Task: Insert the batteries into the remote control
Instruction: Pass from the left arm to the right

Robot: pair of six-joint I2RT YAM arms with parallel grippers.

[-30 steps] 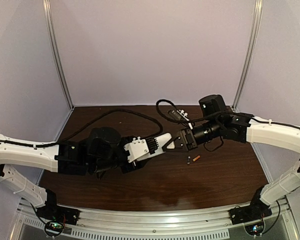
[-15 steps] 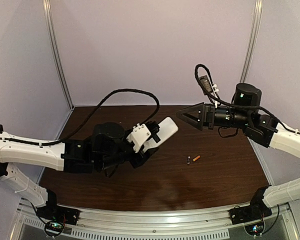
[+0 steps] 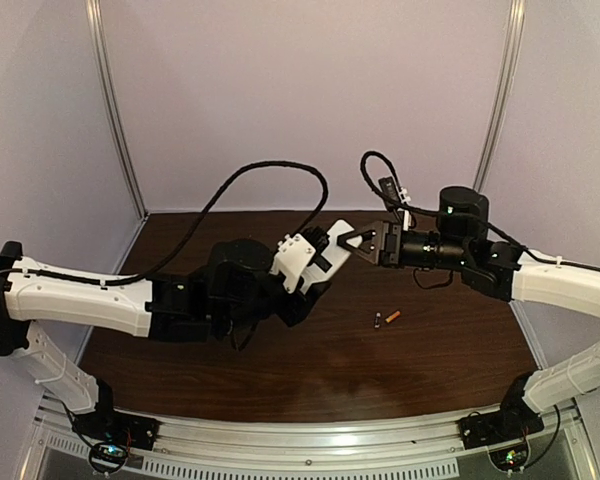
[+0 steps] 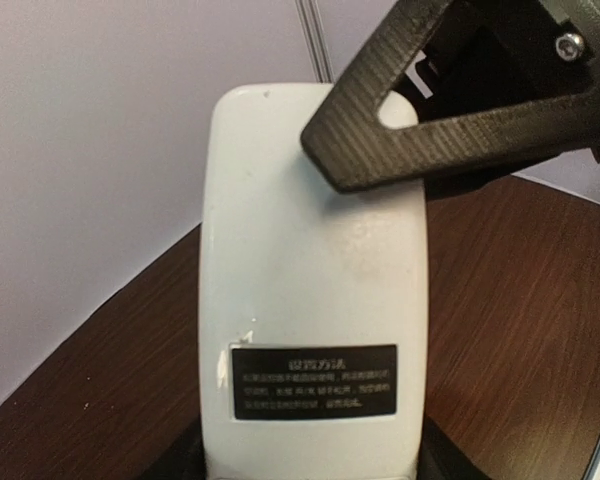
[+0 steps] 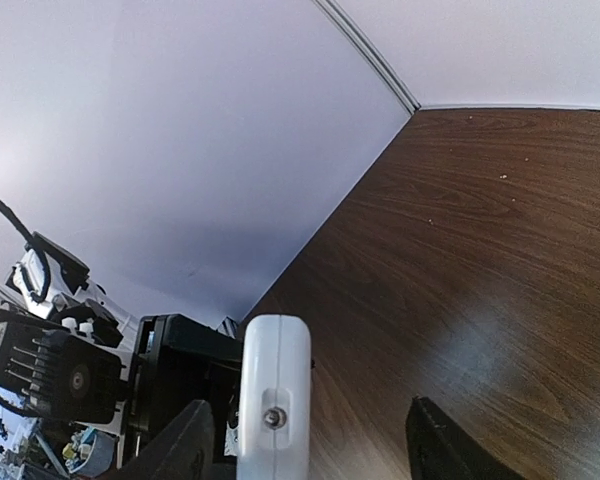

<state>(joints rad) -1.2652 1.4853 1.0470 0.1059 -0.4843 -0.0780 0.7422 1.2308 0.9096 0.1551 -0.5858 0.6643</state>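
The white remote control is held in the air by my left gripper, which is shut on its lower end. In the left wrist view its plain white back with a black label faces the camera. My right gripper is open, with its jaws either side of the remote's far tip. One of its black fingers crosses that tip. The right wrist view shows the remote end-on between the open fingers. The orange battery and the dark battery lie together on the table.
The brown table is walled by pale panels at the back and sides. Black cables loop above both arms. The batteries lie below and to the right of the raised grippers.
My left arm has lifted the remote higher and farther back. My right gripper drew away up and to the right, then came back to the remote's tip, jaws open.
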